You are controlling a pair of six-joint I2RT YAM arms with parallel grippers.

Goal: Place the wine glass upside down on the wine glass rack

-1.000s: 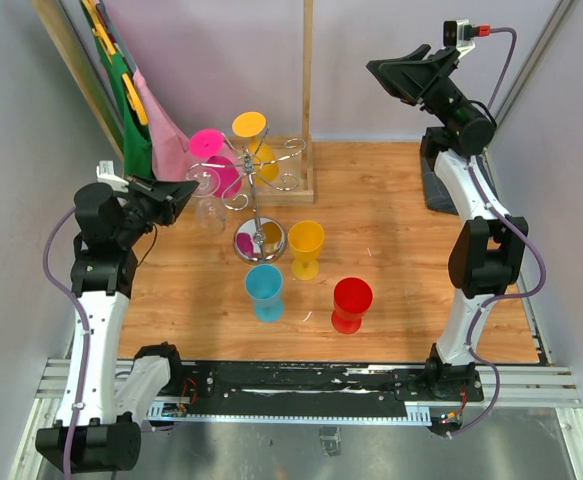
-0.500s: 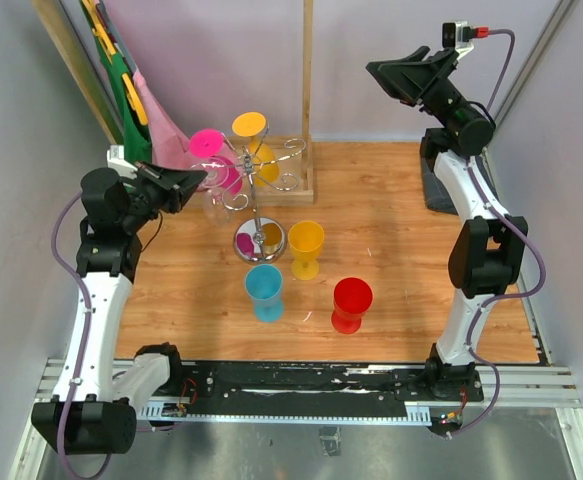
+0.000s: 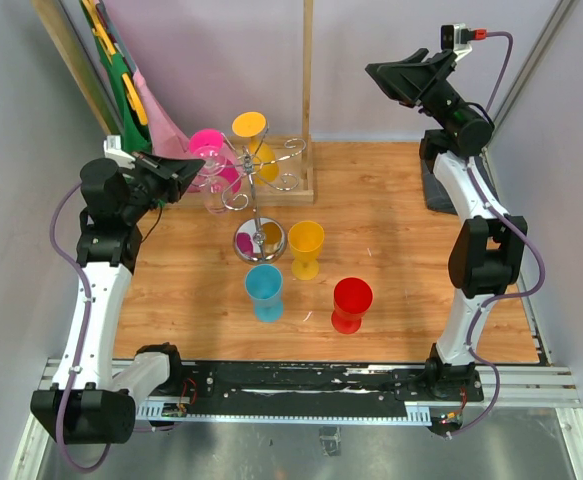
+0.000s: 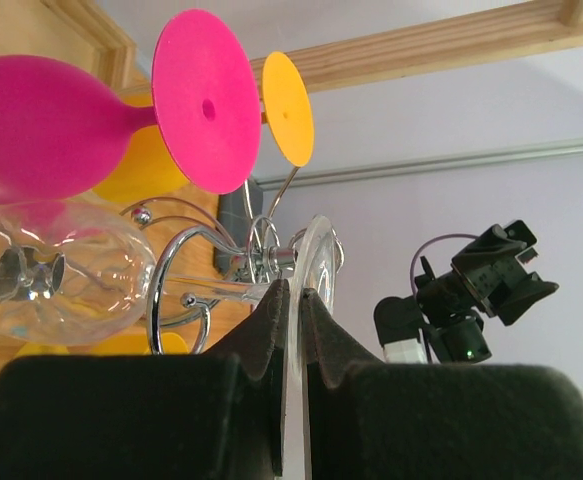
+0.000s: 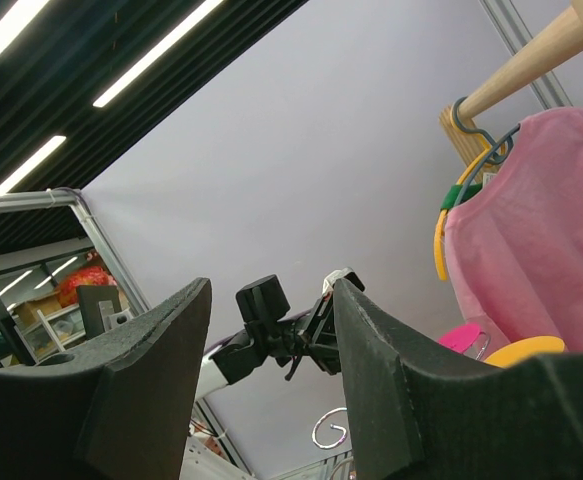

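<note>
Hanging step looked to be in hand. Left gripper (image 3: 193,172) was pinched nearly shut on the thin foot rim of the clear wine glass (image 3: 214,195). It held the glass up off the counter (image 3: 401,250), at about 9 o'clock of the wine glass rack (image 3: 259,240) pole and level with the curled arms.

Right gripper (image 3: 401,80) was parked high at 1 o'clock, jaws about half apart, with nothing in them.

Next move, as a guess: feed the stem into a free curl so the foot catches above the wire and the bowl hangs down, then let go. Needs fine aim. A pink glass (image 3: 209,145) and a yellow glass (image 3: 249,125) already hung close by at 11 and 12 o'clock.

Left wrist view showed what the top view did not: the foot edge sat between the pads (image 4: 261,320). The stem ran sideways right beside a chrome loop, with the bowl (image 4: 66,275) under the pink one. Whether the stem touched wire could not be told.

Top view alone showed the rack base, the open curls at 3 o'clock and the whole layout. Right wrist view gave mostly wall, ceiling lights and empty jaws.
</note>
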